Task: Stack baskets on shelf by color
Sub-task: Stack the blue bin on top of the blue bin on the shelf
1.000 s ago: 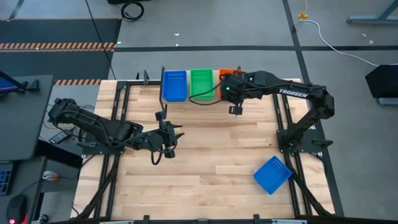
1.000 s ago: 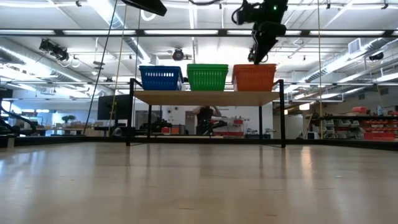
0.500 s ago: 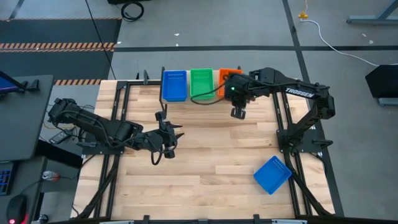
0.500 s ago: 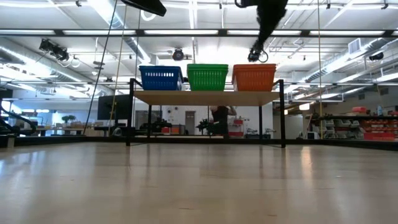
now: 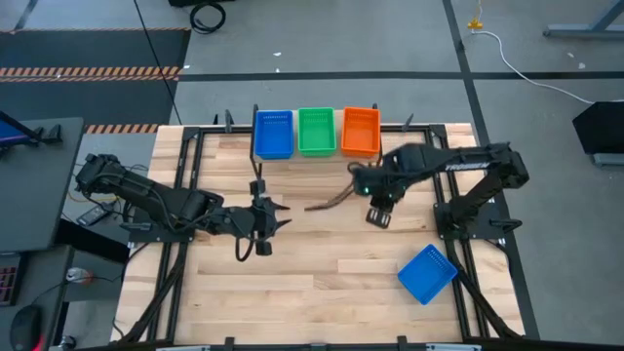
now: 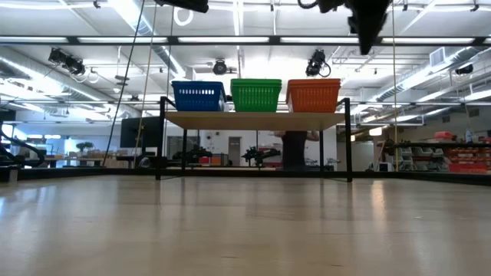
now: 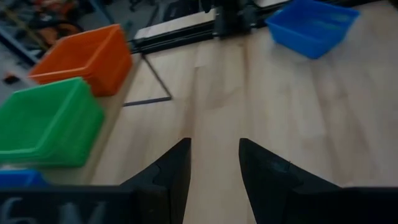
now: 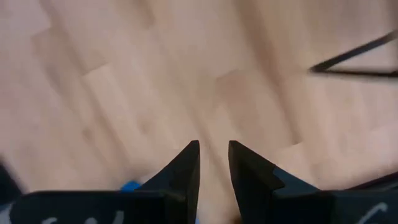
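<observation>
The shelf stands at the table's far edge and bears blue, green and orange baskets side by side on their bottoms. I cannot tell how many are nested in each. One more blue basket rests on its bottom, askew, on the tabletop at the near right; it also shows in the left wrist view. My right gripper hangs open and empty over bare wood, between the shelf and the loose blue basket. My left gripper waits open and empty over the table's middle left.
Black frame rails and the arm bases run along the table's left and right sides. A loose cable trails from my right arm over the wood. Bare tabletop lies in the middle and along the near edge.
My right gripper has left the orange basket on the shelf and gone toward the table's near edge and a little right, rising out of the top of the low view. The orange basket now shows uncovered on the shelf.
</observation>
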### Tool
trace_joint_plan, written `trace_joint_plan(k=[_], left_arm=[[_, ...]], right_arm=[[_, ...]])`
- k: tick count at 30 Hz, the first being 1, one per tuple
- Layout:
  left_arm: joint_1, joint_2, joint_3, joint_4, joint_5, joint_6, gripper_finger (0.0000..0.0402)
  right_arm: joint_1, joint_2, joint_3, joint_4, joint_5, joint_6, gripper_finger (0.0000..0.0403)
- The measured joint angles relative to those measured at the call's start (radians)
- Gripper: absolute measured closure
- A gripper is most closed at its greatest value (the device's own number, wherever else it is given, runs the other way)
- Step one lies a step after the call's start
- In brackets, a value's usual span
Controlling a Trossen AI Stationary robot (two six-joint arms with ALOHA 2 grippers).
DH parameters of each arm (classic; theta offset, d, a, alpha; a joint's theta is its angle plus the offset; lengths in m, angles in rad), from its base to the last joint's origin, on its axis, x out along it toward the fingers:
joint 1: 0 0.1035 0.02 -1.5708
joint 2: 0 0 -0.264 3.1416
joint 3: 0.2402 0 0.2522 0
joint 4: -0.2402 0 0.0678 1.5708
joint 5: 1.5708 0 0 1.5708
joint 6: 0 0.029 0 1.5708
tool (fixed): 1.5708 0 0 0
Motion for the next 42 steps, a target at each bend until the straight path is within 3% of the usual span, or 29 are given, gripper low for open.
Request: trace_joint_plan(k=[12, 24, 35, 42], left_arm=[[0.000, 0.000, 0.000, -0.010, 0.180, 0.003, 0.0266], [-0.009, 0.000, 0.000, -0.006, 0.195, -0.080, 0.0267], [-0.105, 0.004, 0.000, -0.003, 0.195, -0.133, 0.0267], [-0.163, 0.033, 0.000, 0.061, 0.194, -0.135, 0.0269]], right_arm=[[0.366, -0.001, -0.121, 0.026, -0.068, 0.512, 0.0312], [0.703, -0.001, -0.244, 0.238, -0.034, 0.940, 0.0278], [0.814, 0.002, -0.479, 0.494, -0.039, 1.157, 0.0198], [0.832, 0.003, -0.563, 0.559, -0.041, 1.207, 0.0192]])
